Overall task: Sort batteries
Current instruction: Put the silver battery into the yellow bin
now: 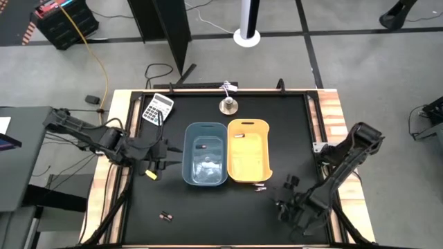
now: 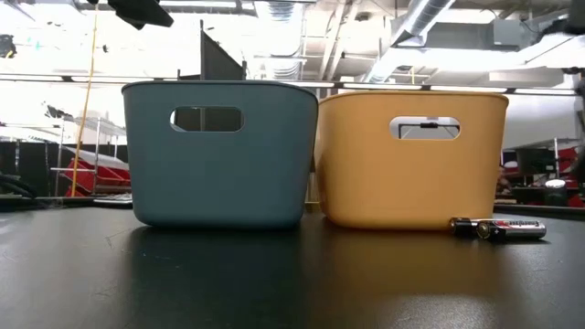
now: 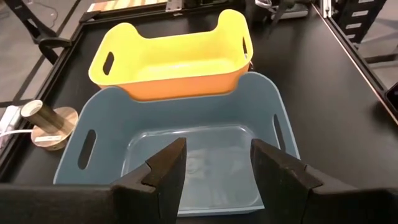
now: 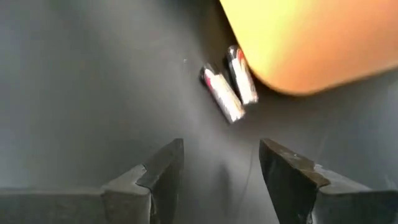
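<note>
Two batteries lie just ahead of the open right pincer.

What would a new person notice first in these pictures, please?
Two bins side by side mid-table: a blue bin and a yellow bin. The open right end effector points at two batteries lying against the yellow bin's corner, while the open left end effector faces the blue bin.

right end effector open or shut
Open: the right end effector shows a wide gap between its fingers, nothing held, with two batteries lying ahead by the yellow bin.
</note>
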{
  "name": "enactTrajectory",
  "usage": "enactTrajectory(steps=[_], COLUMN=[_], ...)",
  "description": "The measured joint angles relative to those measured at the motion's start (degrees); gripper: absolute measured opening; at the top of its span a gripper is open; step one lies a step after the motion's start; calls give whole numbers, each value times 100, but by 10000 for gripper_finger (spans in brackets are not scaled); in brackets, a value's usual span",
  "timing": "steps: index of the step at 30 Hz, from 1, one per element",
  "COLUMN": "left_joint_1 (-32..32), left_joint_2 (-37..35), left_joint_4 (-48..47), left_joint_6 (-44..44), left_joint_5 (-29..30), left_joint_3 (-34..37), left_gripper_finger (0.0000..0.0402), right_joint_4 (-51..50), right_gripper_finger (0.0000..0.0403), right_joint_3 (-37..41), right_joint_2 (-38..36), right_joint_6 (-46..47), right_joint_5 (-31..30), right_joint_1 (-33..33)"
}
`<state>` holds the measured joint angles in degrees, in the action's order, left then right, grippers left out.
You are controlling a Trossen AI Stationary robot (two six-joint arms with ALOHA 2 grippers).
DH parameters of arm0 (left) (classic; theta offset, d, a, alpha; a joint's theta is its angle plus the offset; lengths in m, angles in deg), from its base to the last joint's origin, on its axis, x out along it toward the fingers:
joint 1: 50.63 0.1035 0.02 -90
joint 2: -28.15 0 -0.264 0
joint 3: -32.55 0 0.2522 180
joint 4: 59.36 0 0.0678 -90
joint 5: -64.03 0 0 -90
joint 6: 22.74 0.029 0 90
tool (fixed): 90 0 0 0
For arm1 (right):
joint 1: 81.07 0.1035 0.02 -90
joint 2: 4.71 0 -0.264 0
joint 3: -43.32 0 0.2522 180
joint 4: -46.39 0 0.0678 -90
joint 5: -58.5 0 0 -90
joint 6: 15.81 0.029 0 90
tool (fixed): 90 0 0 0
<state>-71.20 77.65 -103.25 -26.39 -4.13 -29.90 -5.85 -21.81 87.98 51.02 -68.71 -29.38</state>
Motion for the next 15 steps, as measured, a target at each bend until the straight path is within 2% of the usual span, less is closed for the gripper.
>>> enactTrajectory(steps=[6, 10, 15], left_joint_1=[-28, -28, -28], left_joint_2=[0, 0, 0], left_joint_4=[2, 6, 4], left_joint_6=[-165, -173, -202], left_joint_5=[33, 33, 32], left_joint_3=[0, 0, 0], left_gripper_finger=[173, 173, 173], right_joint_4=[457, 603, 661], right_gripper_finger=[226, 226, 226], right_joint_3=[2, 1, 6], right_joint_2=[159, 314, 542], right_joint_6=[-1102, -1392, -1581], right_joint_5=[154, 562, 747], right_joint_1=[-438, -657, -848])
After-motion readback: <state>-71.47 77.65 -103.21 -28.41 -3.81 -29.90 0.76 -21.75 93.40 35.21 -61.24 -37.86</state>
